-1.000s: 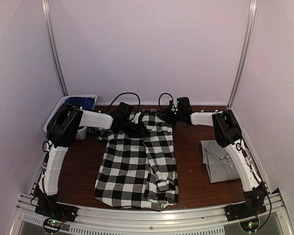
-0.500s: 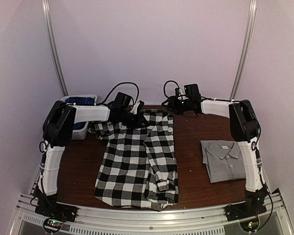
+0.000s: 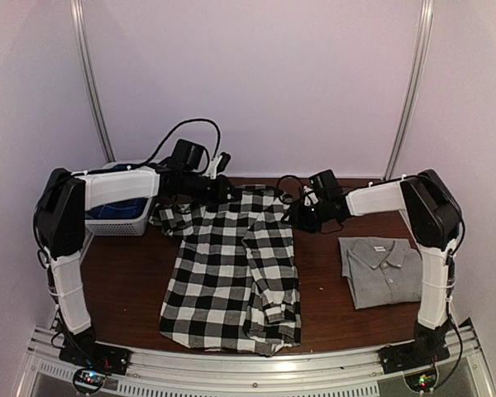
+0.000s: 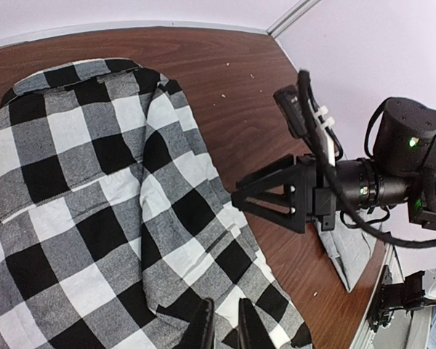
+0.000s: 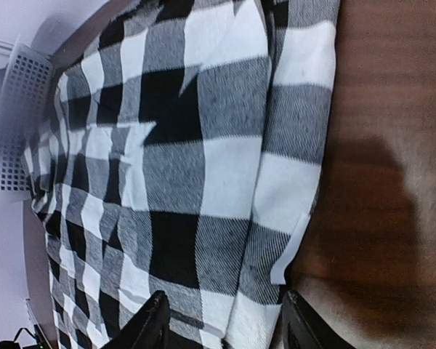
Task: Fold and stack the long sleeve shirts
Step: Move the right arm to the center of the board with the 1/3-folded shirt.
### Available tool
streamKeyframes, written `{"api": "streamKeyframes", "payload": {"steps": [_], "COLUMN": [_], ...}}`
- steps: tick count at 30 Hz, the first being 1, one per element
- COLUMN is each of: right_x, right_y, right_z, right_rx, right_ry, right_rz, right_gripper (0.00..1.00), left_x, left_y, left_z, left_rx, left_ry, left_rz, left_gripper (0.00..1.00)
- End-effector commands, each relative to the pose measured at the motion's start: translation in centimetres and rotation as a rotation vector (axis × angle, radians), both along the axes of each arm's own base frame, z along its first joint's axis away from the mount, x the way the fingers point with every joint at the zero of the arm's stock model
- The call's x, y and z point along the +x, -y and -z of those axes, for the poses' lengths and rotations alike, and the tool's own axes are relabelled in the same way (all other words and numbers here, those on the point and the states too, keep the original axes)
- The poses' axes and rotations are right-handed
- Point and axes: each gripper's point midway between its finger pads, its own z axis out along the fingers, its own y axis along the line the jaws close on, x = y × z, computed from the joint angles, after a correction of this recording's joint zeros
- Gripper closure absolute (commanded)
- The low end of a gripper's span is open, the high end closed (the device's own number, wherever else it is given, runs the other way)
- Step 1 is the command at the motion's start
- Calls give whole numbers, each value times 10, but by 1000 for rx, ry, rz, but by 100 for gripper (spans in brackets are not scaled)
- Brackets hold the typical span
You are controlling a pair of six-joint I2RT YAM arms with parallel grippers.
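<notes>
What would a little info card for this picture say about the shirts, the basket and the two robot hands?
Checked shirt: spread on the table, middle, one sleeve folded over its right half
Grey shirt: folded, lying apart on the right
Basket: white, far left corner, something blue inside
Left gripper: above the checked shirt's far end, fingers close together; whether it pinches cloth can't be seen
Right gripper: open, over the checked shirt's right edge
Stack: not made yet
</notes>
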Motion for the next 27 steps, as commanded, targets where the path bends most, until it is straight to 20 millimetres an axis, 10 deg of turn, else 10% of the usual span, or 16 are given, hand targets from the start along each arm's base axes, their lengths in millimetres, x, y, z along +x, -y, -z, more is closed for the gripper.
{"api": "streamKeyframes", "payload": {"steps": [1, 10, 27], "right_x": [-12, -17, 1], "right_y": [12, 2, 7], "right_z": [-2, 20, 36], "right_rx": [-81, -101, -154], "right_ry": [26, -7, -25], "right_rz": [32, 12, 37], "right_gripper": [46, 50, 100], "left_x": [-7, -16, -9], "left_y": [-18, -49, -73], "left_z": [-12, -12, -11], "left_rx": [30, 116, 153], "left_ry": [42, 58, 58], "left_rz": [-37, -114, -178], "left_gripper": [87, 87, 87]}}
